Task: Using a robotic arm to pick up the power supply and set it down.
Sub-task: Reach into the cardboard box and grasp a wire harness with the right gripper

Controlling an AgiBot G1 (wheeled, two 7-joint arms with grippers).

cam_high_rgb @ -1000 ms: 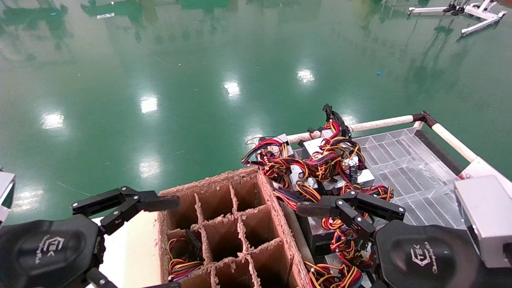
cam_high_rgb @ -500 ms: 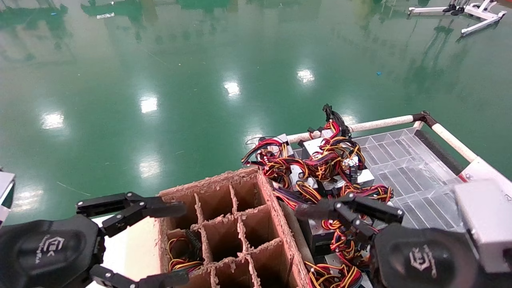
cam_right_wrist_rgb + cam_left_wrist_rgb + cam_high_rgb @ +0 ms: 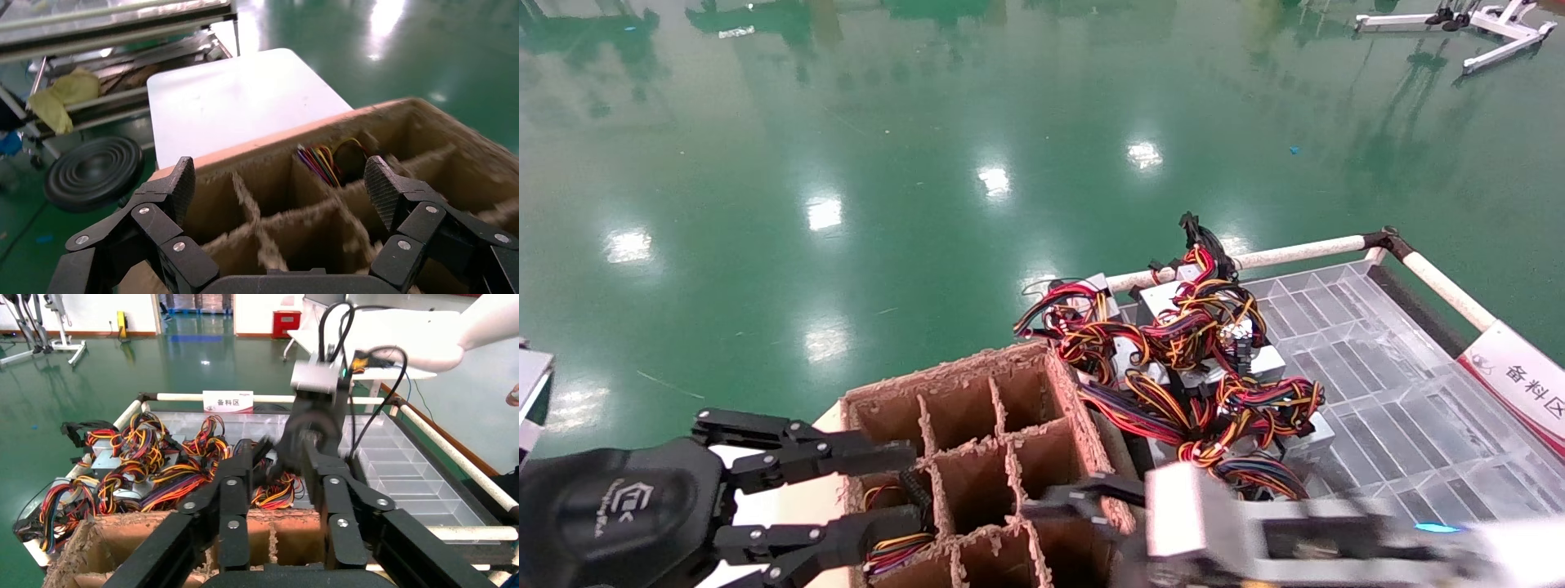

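Several power supplies (image 3: 1185, 339), small grey boxes tangled in red, yellow and black wires, lie piled in a clear tray (image 3: 1369, 359). The same power supplies (image 3: 144, 468) show in the left wrist view. One wire bundle (image 3: 891, 547) lies in a near-left cell of the cardboard divider box (image 3: 977, 425). In the right wrist view this wire bundle (image 3: 321, 162) sits in the divider box (image 3: 398, 122). My right gripper (image 3: 1079, 500) hangs blurred over the box's near right cells. The right gripper (image 3: 278, 184) is open and empty. My left gripper (image 3: 903, 486) is closing at the box's left wall, holding nothing.
The tray has a white pipe rail (image 3: 1295, 251) and a red-and-white label (image 3: 1520, 384). The box stands on a white table (image 3: 232, 98). Green floor (image 3: 846, 163) lies beyond. Beside the table are a black disc (image 3: 95, 171) and a metal rack (image 3: 116, 24).
My right arm has swung left from above the wire pile to over the cardboard box. My left gripper has partly closed, so both fingers now show closer together at the box's left wall.
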